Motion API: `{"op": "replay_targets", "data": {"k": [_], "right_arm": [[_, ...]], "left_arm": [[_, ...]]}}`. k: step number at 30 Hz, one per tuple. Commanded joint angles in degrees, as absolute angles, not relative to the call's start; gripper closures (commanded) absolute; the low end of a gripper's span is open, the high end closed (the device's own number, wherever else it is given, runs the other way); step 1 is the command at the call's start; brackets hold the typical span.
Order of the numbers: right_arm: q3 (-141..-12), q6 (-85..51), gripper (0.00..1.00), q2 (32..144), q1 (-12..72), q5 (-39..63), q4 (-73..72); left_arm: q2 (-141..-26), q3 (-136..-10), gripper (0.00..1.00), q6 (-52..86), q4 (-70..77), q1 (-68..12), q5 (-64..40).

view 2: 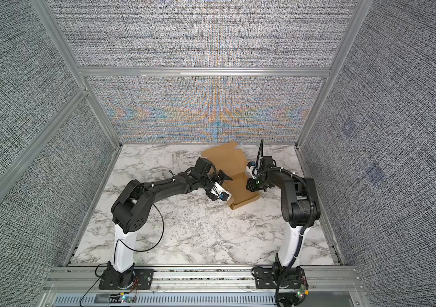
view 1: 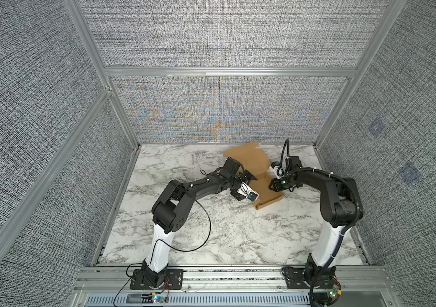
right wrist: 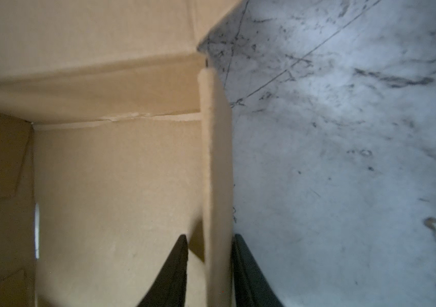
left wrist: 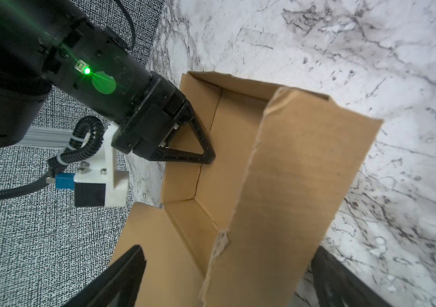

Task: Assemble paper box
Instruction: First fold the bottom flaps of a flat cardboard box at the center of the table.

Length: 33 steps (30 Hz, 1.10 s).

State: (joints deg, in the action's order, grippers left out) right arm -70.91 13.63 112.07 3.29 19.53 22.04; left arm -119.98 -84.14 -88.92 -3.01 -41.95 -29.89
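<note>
Right hand [right wrist: 210, 236] pinches the paper box [right wrist: 118, 172] wall; left hand [left wrist: 228, 251] gapes wide.

Lab robot cell: aluminium-framed grey panels [view 1: 211, 34] enclosing a marble tabletop [view 1: 238, 226].

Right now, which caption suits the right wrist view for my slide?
Right pincer straddling an upright wall of the tan corrugated cardboard box on the white marble tabletop.

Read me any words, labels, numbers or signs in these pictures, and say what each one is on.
No readable text anywhere.
The paper box is plain brown cardboard, no print.
The marble tabletop shows only veining.
The circuit boards at the arm bases are too small to read.
</note>
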Motion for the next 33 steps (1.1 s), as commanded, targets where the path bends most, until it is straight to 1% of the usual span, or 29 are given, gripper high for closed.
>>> {"op": "replay_targets", "data": {"k": [1, 4, 5, 6, 7, 21, 24, 25, 27, 29, 33], "right_arm": [[-70.91, 14.39, 0.69, 112.47, 3.22, 19.05, 23.73], [-70.93, 14.33, 0.69, 112.67, 3.18, 19.07, 23.74], [-70.93, 14.35, 0.69, 112.69, 3.08, 19.07, 23.73], [-70.91, 14.40, 0.69, 112.68, 3.08, 19.09, 23.72], [-70.84, 14.38, 0.69, 112.71, 3.08, 19.16, 23.73], [-70.75, 14.55, 0.69, 113.02, 2.92, 19.34, 23.56], [-70.81, 14.52, 0.69, 113.15, 2.94, 19.34, 23.55], [-70.84, 14.53, 0.69, 113.12, 2.94, 19.34, 23.55], [-70.85, 14.59, 0.69, 113.15, 2.96, 19.38, 23.55], [-70.84, 14.67, 0.69, 113.03, 2.95, 19.36, 23.55], [-70.93, 14.59, 0.69, 113.03, 2.86, 19.42, 23.55]], "left_arm": [[-119.37, -84.65, 0.02, -89.10, -4.02, -41.99, -29.61], [-119.62, -83.74, 0.06, -90.03, -3.25, -42.00, -29.23], [-119.55, -83.35, 0.10, -90.14, -2.70, -42.01, -29.18], [-119.62, -83.32, 0.17, -90.09, -2.42, -42.01, -29.18], [-119.74, -83.40, 0.20, -90.00, -2.37, -42.01, -29.09], [-118.93, -84.38, 0.24, -89.92, -2.81, -42.05, -30.53], [-119.15, -85.01, 0.23, -88.63, -3.45, -42.01, -31.28], [-119.14, -85.34, 0.19, -87.99, -3.72, -42.01, -31.45], [-119.22, -86.07, 0.01, -85.17, -4.09, -42.03, -31.75], [-119.44, -87.26, 0.01, -83.91, -6.34, -42.01, -32.17], [-119.77, -85.91, 0.01, -84.53, -3.96, -42.21, -30.62]]}}
